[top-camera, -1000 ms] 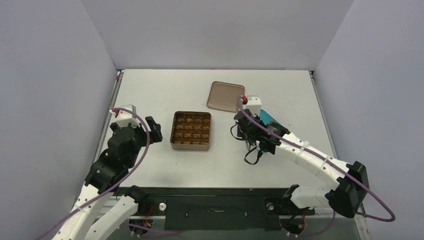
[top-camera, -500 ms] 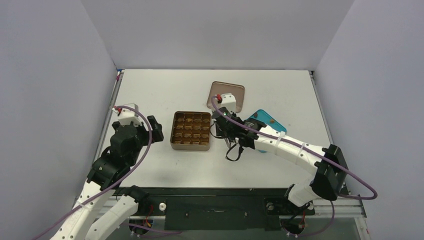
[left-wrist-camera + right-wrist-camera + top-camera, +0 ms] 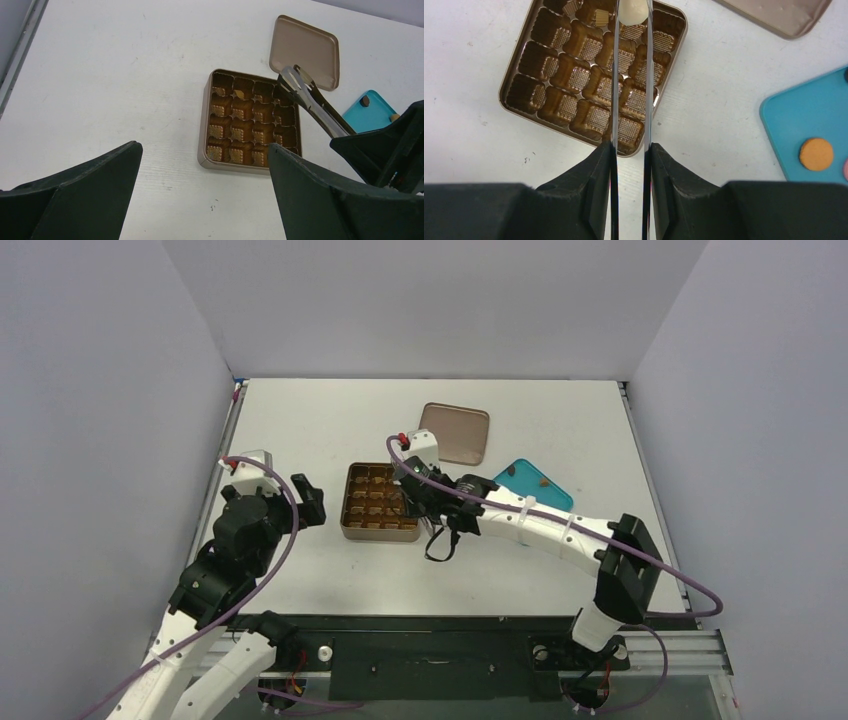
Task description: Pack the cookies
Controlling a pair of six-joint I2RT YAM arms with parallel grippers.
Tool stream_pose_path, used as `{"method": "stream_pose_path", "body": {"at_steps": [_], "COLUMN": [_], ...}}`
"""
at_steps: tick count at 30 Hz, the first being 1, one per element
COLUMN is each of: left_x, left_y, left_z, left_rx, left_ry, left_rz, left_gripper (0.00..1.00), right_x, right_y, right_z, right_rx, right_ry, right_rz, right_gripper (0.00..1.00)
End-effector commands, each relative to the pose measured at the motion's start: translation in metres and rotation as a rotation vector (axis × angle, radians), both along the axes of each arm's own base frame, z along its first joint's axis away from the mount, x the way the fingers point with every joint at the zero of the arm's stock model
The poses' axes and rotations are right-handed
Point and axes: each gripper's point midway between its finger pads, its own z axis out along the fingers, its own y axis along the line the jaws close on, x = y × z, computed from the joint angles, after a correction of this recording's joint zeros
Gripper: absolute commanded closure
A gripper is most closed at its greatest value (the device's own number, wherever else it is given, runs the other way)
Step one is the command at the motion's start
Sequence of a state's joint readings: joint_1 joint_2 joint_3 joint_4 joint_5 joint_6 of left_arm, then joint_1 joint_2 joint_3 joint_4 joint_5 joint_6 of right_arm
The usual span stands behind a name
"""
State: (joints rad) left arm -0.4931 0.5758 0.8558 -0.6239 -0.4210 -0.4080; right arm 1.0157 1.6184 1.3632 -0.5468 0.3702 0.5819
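Note:
My right gripper (image 3: 632, 147) is shut on a pair of metal tongs (image 3: 615, 75), which reach out over the square brown gridded tin (image 3: 502, 94). A cream-white cookie (image 3: 634, 10) is pinched between the tong tips, above the tin's far row. One pale cookie (image 3: 601, 18) lies in a far cell. An orange cookie (image 3: 816, 154) rests on the teal plate (image 3: 794, 115), and a small brown cookie (image 3: 365, 101) lies on it too. My left gripper (image 3: 203, 147) is open and holds nothing, high over the table just left of the tin (image 3: 346, 502).
The tin's lid (image 3: 455, 432) lies flat behind the tin, left of the teal plate (image 3: 520, 480). The right arm (image 3: 540, 525) stretches across the table in front of the plate. White walls close in the sides and back.
The right arm has swung left from over the teal plate to over the tin, carrying the tongs. The left arm has barely moved.

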Motion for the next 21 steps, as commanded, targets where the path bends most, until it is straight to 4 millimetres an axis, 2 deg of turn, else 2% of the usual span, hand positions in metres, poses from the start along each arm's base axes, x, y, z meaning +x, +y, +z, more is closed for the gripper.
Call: {"method": "stream_pose_path", "body": {"at_steps": [1,7,14,21], "left_x": [0.005,0.006,0.006,0.007], "left_y": [-0.003,-0.003,-0.005,-0.006], "left_z": [0.014,0.013,0.012,0.011], "left_rx": [-0.03,-0.028,-0.028,-0.027], "left_ry": [-0.052,-0.048,-0.043,-0.04], "left_rz": [-0.004,-0.005,-0.011,-0.014], "left_gripper": [0.03,0.03,0.03,0.03], "right_x": [0.014,0.023,0.03,0.031], "right_y": [0.022,0.033,0.03,0.029], "right_z": [0.016,0.004,-0.007,-0.013], "right_rx": [0.049,0.034,0.024,0.017], "right_ry": [-0.041,-0.024,-0.006,0.004], "right_rz": [0.012,0.013,-0.001,-0.006], "right_gripper": [0.75,0.75,0.75,0.7]}}
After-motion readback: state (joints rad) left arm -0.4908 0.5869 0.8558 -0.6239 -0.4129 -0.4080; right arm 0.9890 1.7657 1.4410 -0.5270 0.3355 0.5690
